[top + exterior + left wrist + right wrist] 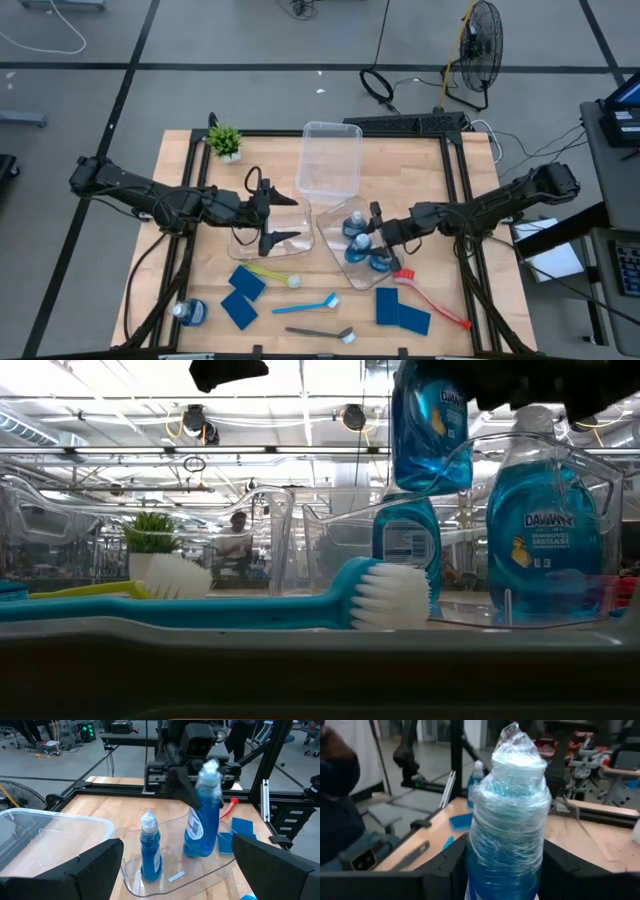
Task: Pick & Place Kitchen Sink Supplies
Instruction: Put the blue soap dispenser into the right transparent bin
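High view: right hand (pixel 378 231) clamped on upright bottle (pixel 374 247), hanging cap-up directly over right bin (pixel 330 237), two bottles already inside. Left hand (pixel 272 212) spread apart, idle over left bin (pixel 243 242), farther away.

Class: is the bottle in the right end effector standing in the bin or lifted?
Lifted: the held bottle hangs above the bin's standing bottles, gripped by the right end effector.
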Available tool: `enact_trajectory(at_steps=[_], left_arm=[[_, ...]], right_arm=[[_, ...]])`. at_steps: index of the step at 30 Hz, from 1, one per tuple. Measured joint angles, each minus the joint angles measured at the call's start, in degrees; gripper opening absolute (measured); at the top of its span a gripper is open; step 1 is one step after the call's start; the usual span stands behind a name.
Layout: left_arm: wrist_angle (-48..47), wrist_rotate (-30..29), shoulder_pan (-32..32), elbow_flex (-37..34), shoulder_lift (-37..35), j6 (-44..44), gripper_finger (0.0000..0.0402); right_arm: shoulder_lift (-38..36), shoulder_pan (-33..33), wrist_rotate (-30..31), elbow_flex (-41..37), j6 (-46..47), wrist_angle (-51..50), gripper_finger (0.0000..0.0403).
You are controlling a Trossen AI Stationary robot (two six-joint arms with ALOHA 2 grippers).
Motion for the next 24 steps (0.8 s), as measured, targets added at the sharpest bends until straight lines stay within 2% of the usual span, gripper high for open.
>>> enact_trajectory(at_steps=[7,14,17,24], left_arm=[[-0.4,0.0,0.0,0.0,0.0,-0.09,0.0376],[-0.75,-0.13,0.78,0.0,0.0,-0.07,0.0377],[-0.76,-0.19,0.74,0.0,0.0,-0.07,0.0376],[-1.4,-0.39,0.74,0.0,0.0,-0.25,0.0376]], right_arm=[[-3.86,-4.42,-1.11,3.89,-4.29,-17.58,0.0158],[-7.3,-9.64,-2.97,4.48,-4.24,-23.01,0.0158],[-5.87,-10.55,-2.61,4.35,-4.43,-26.6,0.0158],[-0.77,-10.49,-2.92,4.35,-6.38,-26.72,0.0158]])
